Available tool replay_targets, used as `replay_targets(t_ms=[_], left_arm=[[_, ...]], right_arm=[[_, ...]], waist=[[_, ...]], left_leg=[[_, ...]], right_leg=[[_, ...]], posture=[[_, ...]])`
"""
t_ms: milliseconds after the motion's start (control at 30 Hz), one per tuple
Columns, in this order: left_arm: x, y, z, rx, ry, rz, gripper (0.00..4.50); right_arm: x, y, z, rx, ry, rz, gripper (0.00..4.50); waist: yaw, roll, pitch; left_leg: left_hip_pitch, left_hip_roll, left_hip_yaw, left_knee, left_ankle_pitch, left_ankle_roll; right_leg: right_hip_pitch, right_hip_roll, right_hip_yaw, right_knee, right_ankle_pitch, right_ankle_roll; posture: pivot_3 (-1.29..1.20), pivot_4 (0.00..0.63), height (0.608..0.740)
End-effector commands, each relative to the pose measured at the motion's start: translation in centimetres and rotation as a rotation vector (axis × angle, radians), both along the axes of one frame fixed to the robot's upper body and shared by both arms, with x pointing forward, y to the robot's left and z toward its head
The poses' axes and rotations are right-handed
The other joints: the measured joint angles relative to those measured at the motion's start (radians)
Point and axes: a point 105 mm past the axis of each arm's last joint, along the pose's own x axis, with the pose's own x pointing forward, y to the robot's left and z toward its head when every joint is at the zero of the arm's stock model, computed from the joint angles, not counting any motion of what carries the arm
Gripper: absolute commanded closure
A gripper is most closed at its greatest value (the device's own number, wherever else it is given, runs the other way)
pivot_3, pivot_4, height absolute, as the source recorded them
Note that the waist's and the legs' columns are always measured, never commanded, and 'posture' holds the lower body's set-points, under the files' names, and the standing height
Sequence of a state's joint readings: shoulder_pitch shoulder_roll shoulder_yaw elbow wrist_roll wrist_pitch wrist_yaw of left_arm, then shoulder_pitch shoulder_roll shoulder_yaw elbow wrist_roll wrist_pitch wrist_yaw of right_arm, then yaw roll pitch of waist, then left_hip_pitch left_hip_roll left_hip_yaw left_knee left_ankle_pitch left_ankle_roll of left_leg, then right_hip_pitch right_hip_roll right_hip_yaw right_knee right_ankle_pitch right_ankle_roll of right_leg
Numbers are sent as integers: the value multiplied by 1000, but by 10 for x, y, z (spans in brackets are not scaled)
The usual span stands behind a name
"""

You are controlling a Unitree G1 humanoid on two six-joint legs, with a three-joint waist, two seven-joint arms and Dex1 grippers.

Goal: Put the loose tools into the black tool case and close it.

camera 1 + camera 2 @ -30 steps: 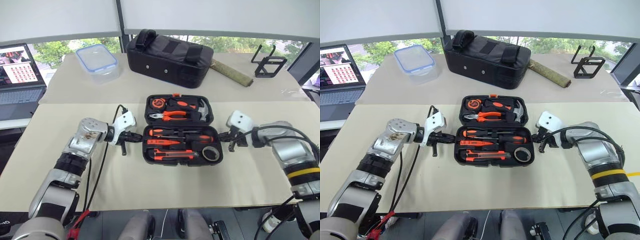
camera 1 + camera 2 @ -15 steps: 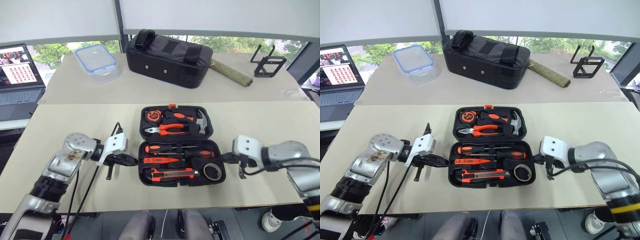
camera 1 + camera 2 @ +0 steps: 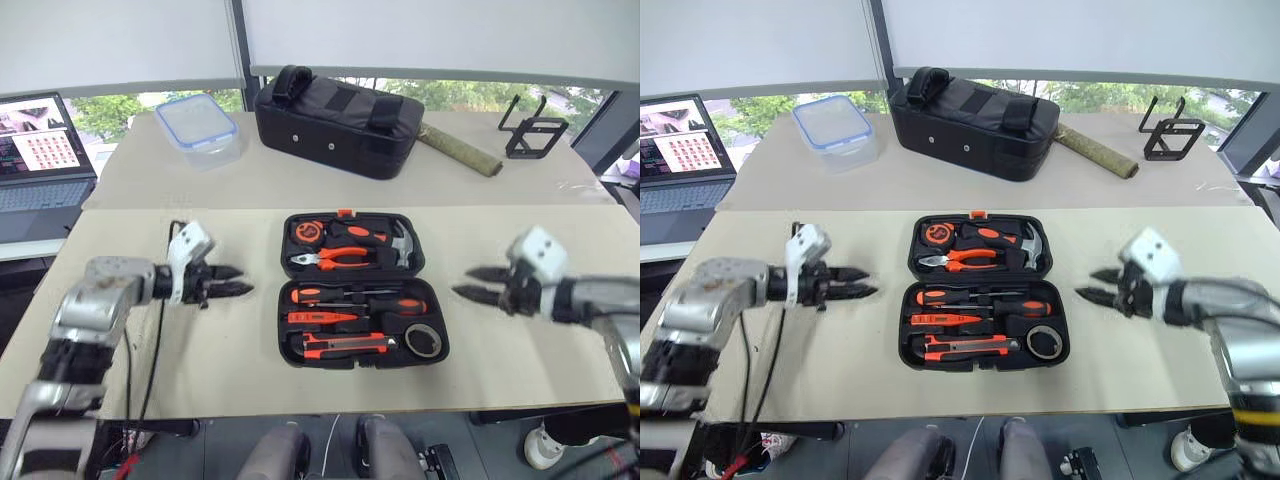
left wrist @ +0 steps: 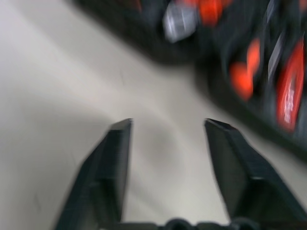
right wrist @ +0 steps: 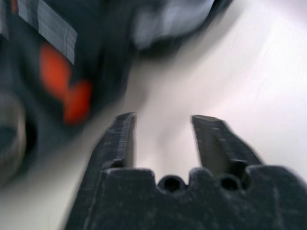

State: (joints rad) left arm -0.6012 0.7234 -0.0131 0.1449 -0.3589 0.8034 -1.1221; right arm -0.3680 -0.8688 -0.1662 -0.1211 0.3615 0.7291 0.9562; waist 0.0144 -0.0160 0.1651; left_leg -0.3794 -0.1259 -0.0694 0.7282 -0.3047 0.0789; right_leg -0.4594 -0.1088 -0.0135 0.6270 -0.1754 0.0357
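The black tool case [image 3: 355, 276] lies open in the middle of the near table. Its near half holds two black-and-orange screwdrivers [image 3: 350, 296], a red screwdriver [image 3: 320, 318], an orange-black utility knife [image 3: 345, 345] and a grey tape roll [image 3: 424, 341]. Pliers and a hammer sit in the far half. My left gripper [image 3: 244, 280] hovers open left of the case, apart from it and pointing at it. On the case's right, my right gripper [image 3: 462, 282] is open and also apart. Both wrist views show spread, empty fingers [image 4: 168, 123] [image 5: 164, 119] over the table beside the case.
A black fabric bag [image 3: 338, 118], a blue-lidded plastic box [image 3: 196, 128], a green roll [image 3: 460, 147] and a black wire holder [image 3: 535, 130] stand on the far table. A laptop [image 3: 40, 150] sits at the far left. The table's front edge runs just below the case.
Both grippers were shut close against the case's sides. Now they are open, lifted and drawn outward away from it. The case stays open with the tools inside.
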Motion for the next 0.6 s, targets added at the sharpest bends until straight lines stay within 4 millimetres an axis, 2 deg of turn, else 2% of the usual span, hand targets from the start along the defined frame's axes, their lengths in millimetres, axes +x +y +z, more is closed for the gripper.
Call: replay_targets(t_ms=[33,67,233,367,433,533,600], left_arm=[[22,-18,11,-109,83,79,473],[32,-26,11,-128,117,114,112],[57,-49,11,-172,189,209,112],[63,-55,1,-147,194,235,112],[61,-57,-3,-133,195,225,35],[58,-58,-5,-131,196,213,759],[57,-58,-5,-134,199,209,1619]], right_arm=[[31,13,14,117,31,-78,596],[43,20,15,135,42,-97,260],[77,38,11,163,88,-168,260],[93,32,-1,130,111,-265,260],[95,28,-4,117,118,-287,775],[96,25,-6,118,124,-302,1646],[96,25,-8,123,129,-299,2438]], waist=[[-3,0,0],[-3,0,0],[-8,0,0],[-12,0,0],[-13,0,-1],[-14,0,-1],[-15,0,-1]], left_leg=[[1,0,0,0,0,0],[0,0,0,0,0,0],[-4,0,0,0,1,-1],[-12,-1,0,1,1,-2],[-12,-1,0,1,1,-2],[-12,-2,0,2,1,-2],[-12,-1,0,2,2,-2]], right_leg=[[0,0,0,0,0,0],[-1,0,0,-1,0,0],[-4,-3,0,2,0,0],[-12,-4,-1,5,0,0],[-13,-4,-1,5,0,0],[-12,-3,-1,4,0,0],[-12,-3,-1,4,0,0]], posture=[[0,150,715],[0,150,715],[0,150,715],[0,150,715],[0,150,715],[0,150,715],[0,150,715]])
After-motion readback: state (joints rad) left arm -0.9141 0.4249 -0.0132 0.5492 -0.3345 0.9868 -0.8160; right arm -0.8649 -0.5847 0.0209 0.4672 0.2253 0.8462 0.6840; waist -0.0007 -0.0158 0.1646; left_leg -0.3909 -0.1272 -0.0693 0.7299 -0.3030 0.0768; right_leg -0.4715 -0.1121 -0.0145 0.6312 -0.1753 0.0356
